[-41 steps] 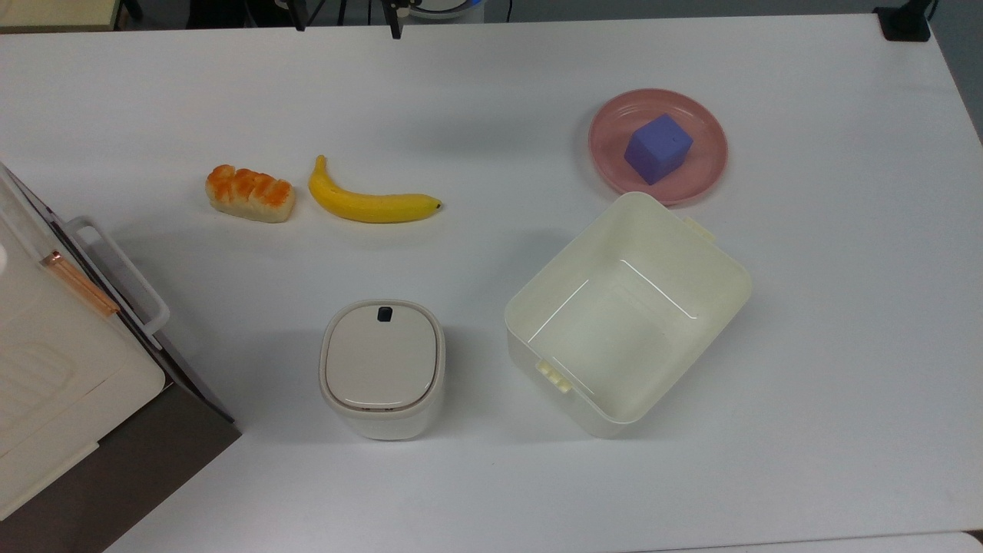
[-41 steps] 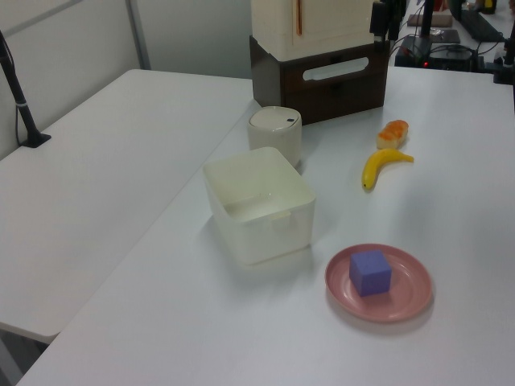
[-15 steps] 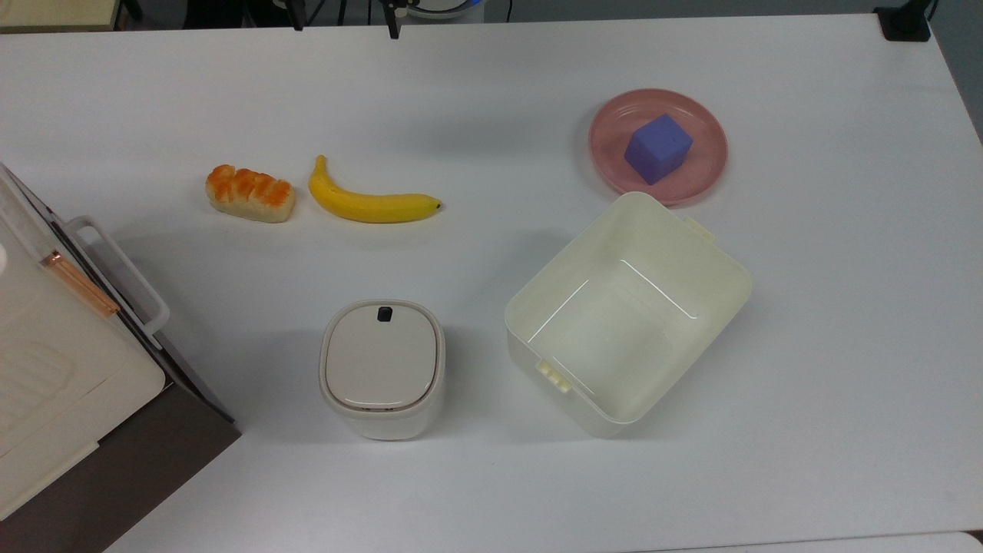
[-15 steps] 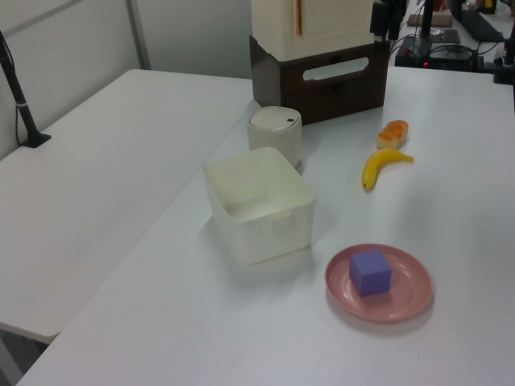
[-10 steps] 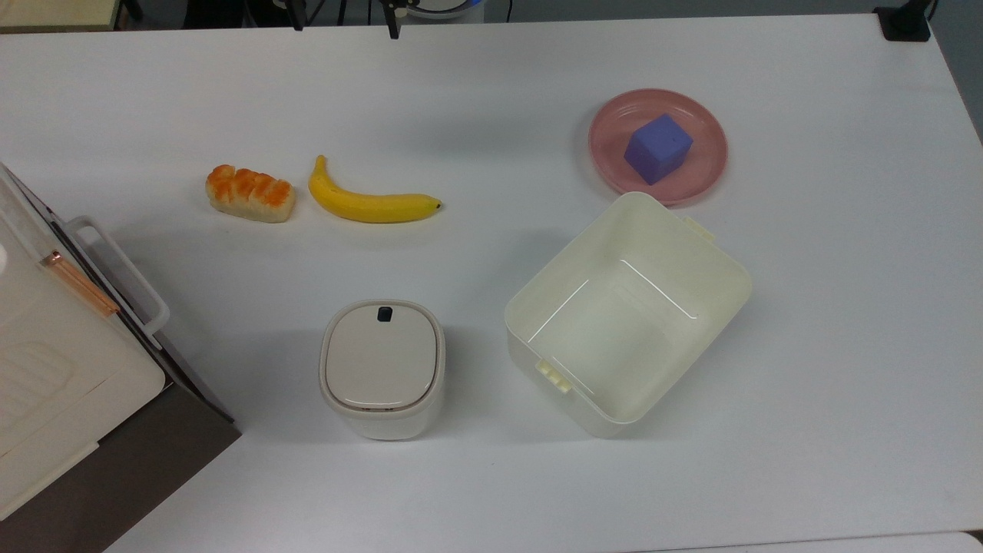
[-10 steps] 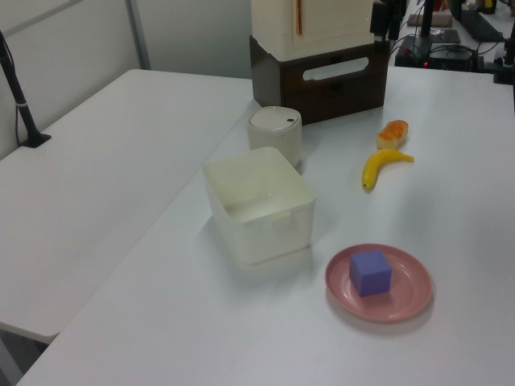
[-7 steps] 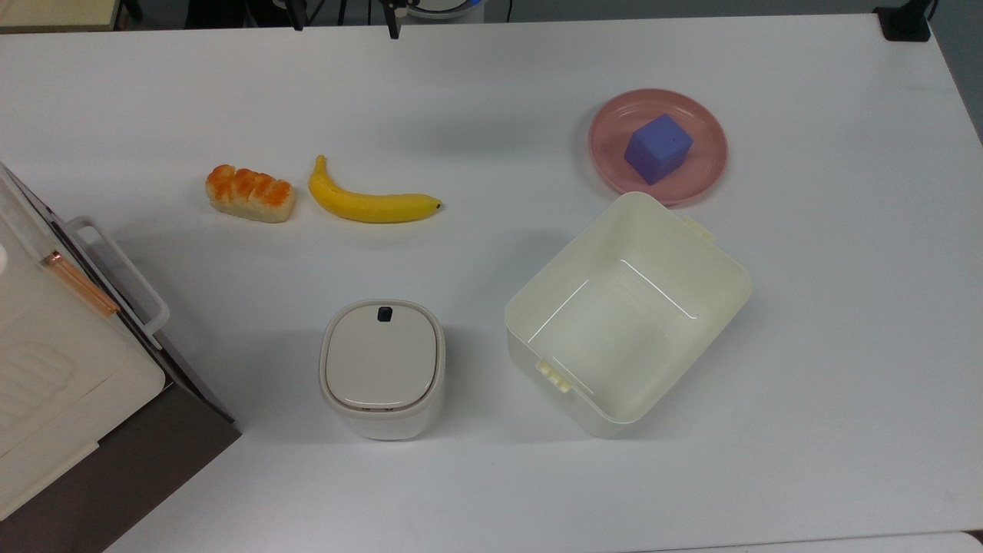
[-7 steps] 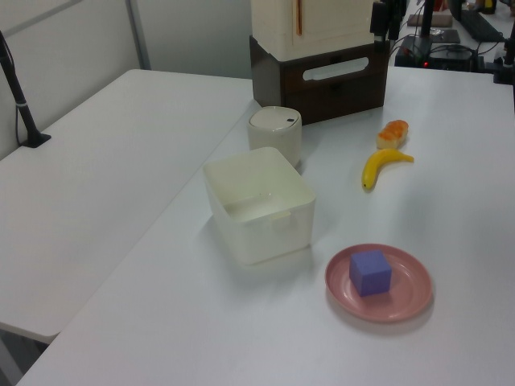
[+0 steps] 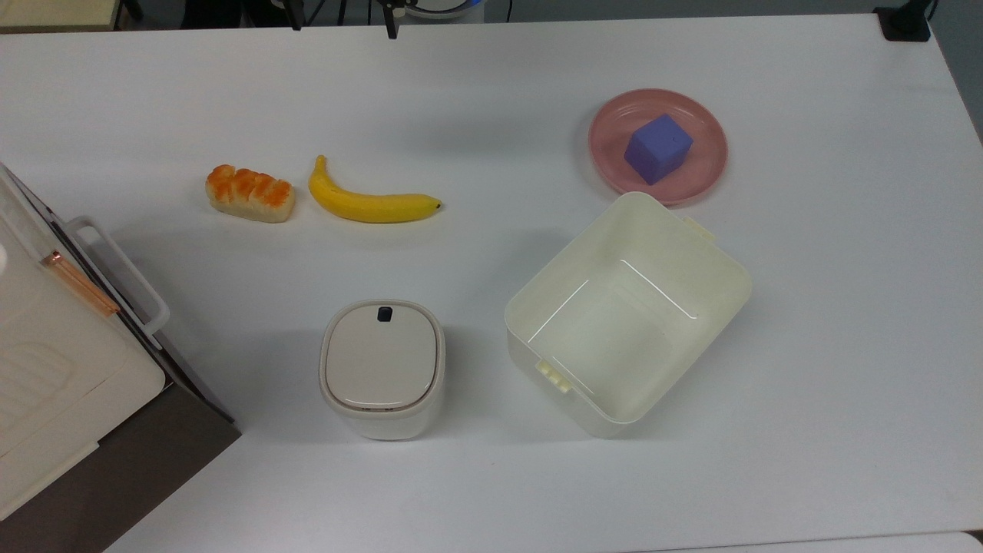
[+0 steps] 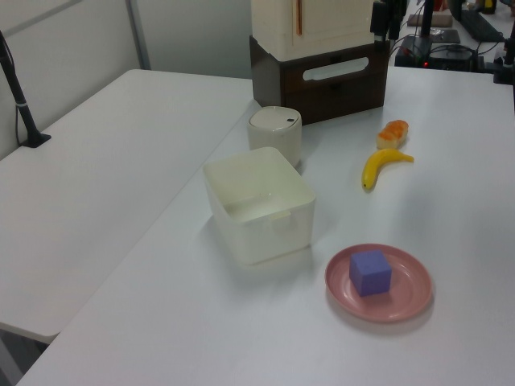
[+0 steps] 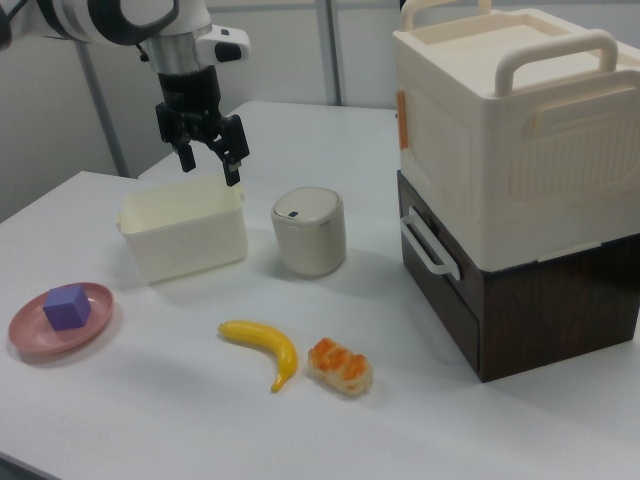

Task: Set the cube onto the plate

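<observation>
The cube (image 9: 658,148) is sitting on the plate (image 9: 706,170), so the placing step looks finished. The tool (image 11: 208,148) is hanging open and empty high at the table's edge, already clear.

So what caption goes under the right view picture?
Purple cube sits on pink plate; open gripper hangs high, away from cream tub.

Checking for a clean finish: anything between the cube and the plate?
Nothing visible. The cube already sits on the plate, inside its rim, also seen in the left view. The tool hangs open, empty, high at the table's edge, well apart from the plate in the right view.
</observation>
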